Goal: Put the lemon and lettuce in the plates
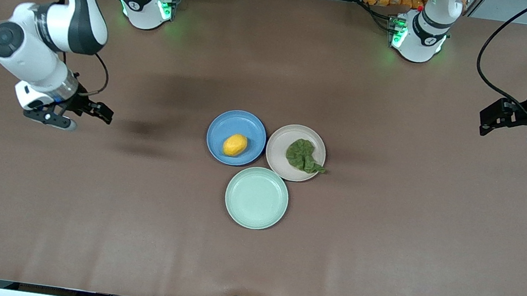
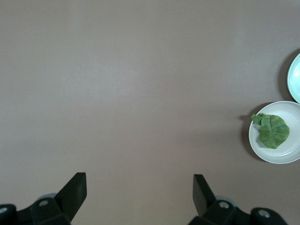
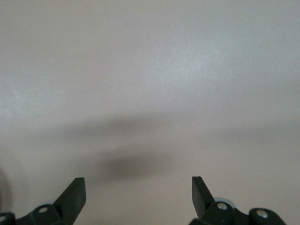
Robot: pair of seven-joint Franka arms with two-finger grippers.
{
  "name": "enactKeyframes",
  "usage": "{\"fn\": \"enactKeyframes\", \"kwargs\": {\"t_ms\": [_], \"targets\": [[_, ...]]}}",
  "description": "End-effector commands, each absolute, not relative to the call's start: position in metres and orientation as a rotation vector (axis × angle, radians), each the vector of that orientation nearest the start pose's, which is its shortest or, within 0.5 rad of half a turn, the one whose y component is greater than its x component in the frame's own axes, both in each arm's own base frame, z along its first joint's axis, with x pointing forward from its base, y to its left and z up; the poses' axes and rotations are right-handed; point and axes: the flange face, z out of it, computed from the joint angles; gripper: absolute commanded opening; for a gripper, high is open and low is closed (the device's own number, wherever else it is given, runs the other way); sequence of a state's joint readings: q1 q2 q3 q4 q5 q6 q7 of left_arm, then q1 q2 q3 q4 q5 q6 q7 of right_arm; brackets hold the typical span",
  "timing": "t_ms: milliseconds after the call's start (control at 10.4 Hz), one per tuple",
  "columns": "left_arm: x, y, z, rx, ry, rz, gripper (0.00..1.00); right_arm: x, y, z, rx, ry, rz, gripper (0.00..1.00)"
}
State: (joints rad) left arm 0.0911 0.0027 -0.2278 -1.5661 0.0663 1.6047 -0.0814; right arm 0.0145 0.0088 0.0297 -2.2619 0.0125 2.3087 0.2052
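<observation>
The yellow lemon (image 1: 235,145) lies in the blue plate (image 1: 223,126) at the middle of the table. The dark green lettuce (image 1: 303,156) lies in the beige-pink plate (image 1: 279,148) beside it, its tail hanging over the rim. In the left wrist view the lettuce (image 2: 272,131) shows in that plate (image 2: 286,153). My left gripper (image 1: 491,119) is open and empty above bare table at the left arm's end; in the left wrist view it (image 2: 139,187) frames bare table. My right gripper (image 1: 95,113) is open and empty above bare table at the right arm's end; it also shows in the right wrist view (image 3: 138,190).
A pale mint-green plate (image 1: 256,197) sits empty nearer the front camera, touching the other two plates; its edge shows in the left wrist view (image 2: 295,75). The brown table (image 1: 384,235) spreads wide around the plates.
</observation>
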Motion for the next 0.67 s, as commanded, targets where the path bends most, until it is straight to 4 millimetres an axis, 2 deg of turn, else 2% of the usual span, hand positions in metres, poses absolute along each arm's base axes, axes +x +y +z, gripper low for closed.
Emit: {"fn": "enactKeyframes", "kwargs": {"t_ms": [0,288,576], "targets": [[0.548,-0.066,0.634,-3.100,0.112,-0.060,1.00,0.527,0.021,0.400,-3.129,0.238,-0.082,1.00],[0.548,-0.067,0.633,-3.108,0.110,-0.057,1.00,0.543,0.019,0.464,-3.141,0.184,0.011,1.00],[0.548,-0.072,0.633,-3.138,0.116,-0.055,1.00,0.551,0.018,0.530,-3.145,0.086,0.021,1.00]]}}
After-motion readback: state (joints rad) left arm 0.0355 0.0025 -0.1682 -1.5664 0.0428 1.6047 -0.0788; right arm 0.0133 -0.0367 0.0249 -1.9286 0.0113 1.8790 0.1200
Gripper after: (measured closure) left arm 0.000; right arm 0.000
